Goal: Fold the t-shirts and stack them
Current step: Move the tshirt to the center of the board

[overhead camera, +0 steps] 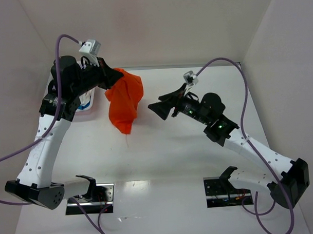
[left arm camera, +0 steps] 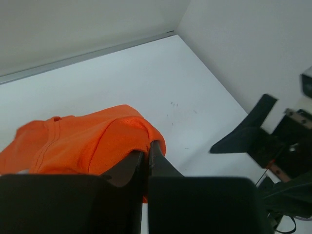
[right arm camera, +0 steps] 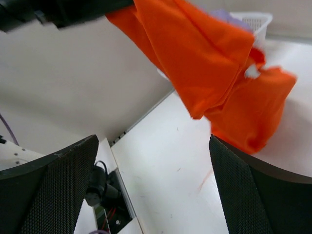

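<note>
We are holding the orange shirt (overhead camera: 126, 100) up with our left tool (left arm camera: 147, 147), which is pinching it tight. The shirt is hanging in the air above the back of the table (overhead camera: 163, 158), near the white basket (right arm camera: 254, 20). Our right tool (overhead camera: 160, 109) is spreading wide beside the shirt, not touching it.

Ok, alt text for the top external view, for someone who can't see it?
The left gripper holds an orange t-shirt, bunched and dangling over the white table. The right gripper is open beside it, clear of the cloth.
</note>
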Robot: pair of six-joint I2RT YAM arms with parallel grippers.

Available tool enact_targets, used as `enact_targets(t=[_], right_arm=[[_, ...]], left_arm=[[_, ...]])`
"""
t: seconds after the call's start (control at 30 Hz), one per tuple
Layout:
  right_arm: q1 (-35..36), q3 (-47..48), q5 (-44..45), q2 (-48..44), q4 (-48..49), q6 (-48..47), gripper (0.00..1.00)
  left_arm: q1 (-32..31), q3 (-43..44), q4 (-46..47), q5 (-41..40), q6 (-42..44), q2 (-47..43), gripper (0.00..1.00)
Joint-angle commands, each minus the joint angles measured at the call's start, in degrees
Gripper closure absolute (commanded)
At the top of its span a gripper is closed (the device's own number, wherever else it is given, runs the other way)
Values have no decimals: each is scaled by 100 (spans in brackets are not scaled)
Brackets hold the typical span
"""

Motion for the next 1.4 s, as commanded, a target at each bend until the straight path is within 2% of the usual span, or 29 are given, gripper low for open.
enact_targets(t=[0.0,0.2,0.53,0.6,0.63,0.7,0.73,0.83,0.87,0.97,1.07,1.1,1.23,1.37], right_arm=[[344,-117,570,397,543,-145,0],[564,296,850,1196,781,-268,0],[564,877,1167,1541,1035,-435,0],[564,877,1167,1471,1263,-382,10],[564,877,1167,1470,1265,-382,28],[564,937,1167,1470,1317,-382,48],[564,1069,1167,1470,1178,-382,70],[564,1332,1228,1532,862,-382,96],[564,1334,1298,1436,860,-382,100],[564,1439,1764,927,572,-653,100],[564,1710,2309,303,29,-961,100],[564,1816,2414,171,-140,-1171,100],[564,2246,2854,-427,-773,-1560,100],[564,2353,2908,-682,-1187,-1630,100]], left_arm=[[-22,194,478,446,-126,34,100],[-22,493,224,867,-3,-35,100],[-22,493,-14,1035,50,-370,100],[-22,414,-14,1035,103,-431,100],[-22,335,-14,1096,103,-432,100],[-22,282,-14,1097,103,-493,100],[-22,229,-14,1097,103,-493,100],[-22,176,-14,1036,164,-555,97],[-22,98,-14,887,164,-555,97],[-22,-8,-146,474,278,-607,97],[-22,-122,-208,-482,331,-721,95],[-22,-123,-208,-1103,401,-722,95],[-22,-175,-68,-2196,463,-879,94],[-22,-123,153,-2445,516,-1021,94]])
